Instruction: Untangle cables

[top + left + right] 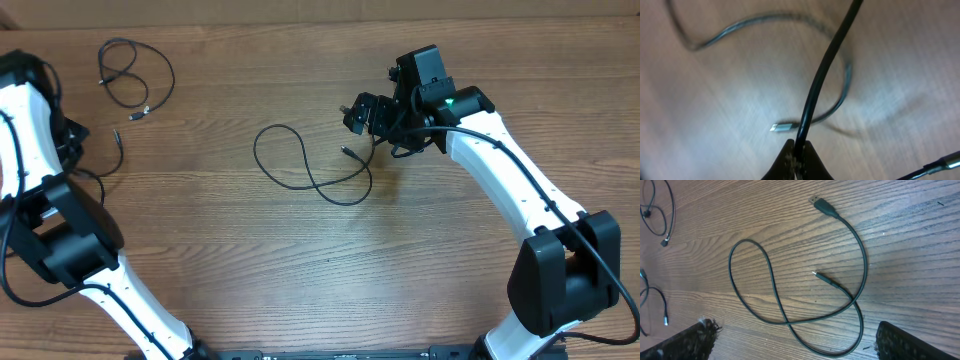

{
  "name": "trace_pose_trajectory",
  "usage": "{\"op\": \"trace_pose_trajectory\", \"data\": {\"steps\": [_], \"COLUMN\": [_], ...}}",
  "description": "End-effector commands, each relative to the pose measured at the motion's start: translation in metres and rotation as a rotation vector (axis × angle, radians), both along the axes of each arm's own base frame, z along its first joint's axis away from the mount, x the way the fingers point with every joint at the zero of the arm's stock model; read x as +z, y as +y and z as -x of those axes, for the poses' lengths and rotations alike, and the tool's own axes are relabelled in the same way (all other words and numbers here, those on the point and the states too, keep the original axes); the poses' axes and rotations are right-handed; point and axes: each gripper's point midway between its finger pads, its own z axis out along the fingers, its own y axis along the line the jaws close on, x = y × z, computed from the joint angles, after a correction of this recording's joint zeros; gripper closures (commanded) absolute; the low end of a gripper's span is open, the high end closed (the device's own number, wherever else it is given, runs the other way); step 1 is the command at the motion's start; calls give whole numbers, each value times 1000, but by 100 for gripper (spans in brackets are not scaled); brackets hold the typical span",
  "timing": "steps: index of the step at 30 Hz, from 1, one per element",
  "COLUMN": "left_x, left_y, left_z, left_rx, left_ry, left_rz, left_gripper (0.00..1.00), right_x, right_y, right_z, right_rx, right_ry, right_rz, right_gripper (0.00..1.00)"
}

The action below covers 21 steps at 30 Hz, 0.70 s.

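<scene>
A thin black cable point(310, 170) lies in a crossed loop at the table's middle. It also shows in the right wrist view point(772, 285), with a USB plug point(819, 203) and a small plug point(817, 274) at its ends. My right gripper point(362, 113) hovers open and empty just right of it, its fingers point(795, 342) wide apart above the cable's USB end. A second cable point(135, 75) lies coiled at the far left. My left gripper point(797, 152) is shut on a third black cable point(822, 75) and holds it above the table; a silver plug point(780, 128) lies below.
The held cable's free end point(118, 148) hangs near the left arm point(30, 110). The coiled cable and another cable end show at the left edge of the right wrist view point(660, 210). The table is bare wood.
</scene>
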Motion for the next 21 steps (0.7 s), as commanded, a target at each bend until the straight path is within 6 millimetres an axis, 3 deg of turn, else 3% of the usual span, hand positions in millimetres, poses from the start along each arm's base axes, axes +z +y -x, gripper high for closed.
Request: {"op": "trace_pose_trajectory", "data": {"steps": [1, 6, 8, 9, 11, 12, 15, 21], "left_x": [-6, -6, -5, -5, -6, -6, -10, 13], "left_y": [0, 11, 15, 17, 17, 15, -16, -122], "left_z": [-8, -12, -13, -13, -13, -14, -32, -71], "left_rx": [-133, -137, -134, -130, -129, -141, -314, -642], "left_ry": [-27, -56, -64, -68, -76, -79, -160, -467], "left_rz": [51, 28, 22, 20, 28, 39, 203, 639], "left_gripper": [96, 95, 90, 78, 43, 31, 26, 24], "right_x": [2, 2, 2, 2, 2, 2, 3, 4], "right_y": [-1, -1, -1, -1, -1, -1, 0, 0], "right_z": [-2, -2, -2, -2, -2, -2, -3, -5], "right_rx": [3, 3, 3, 3, 3, 3, 3, 2], "right_ry": [-15, -16, -15, -15, -16, -16, -20, -31], "right_rz": [7, 7, 7, 7, 7, 7, 6, 2], "right_gripper": [0, 0, 0, 0, 0, 0, 0, 0]}}
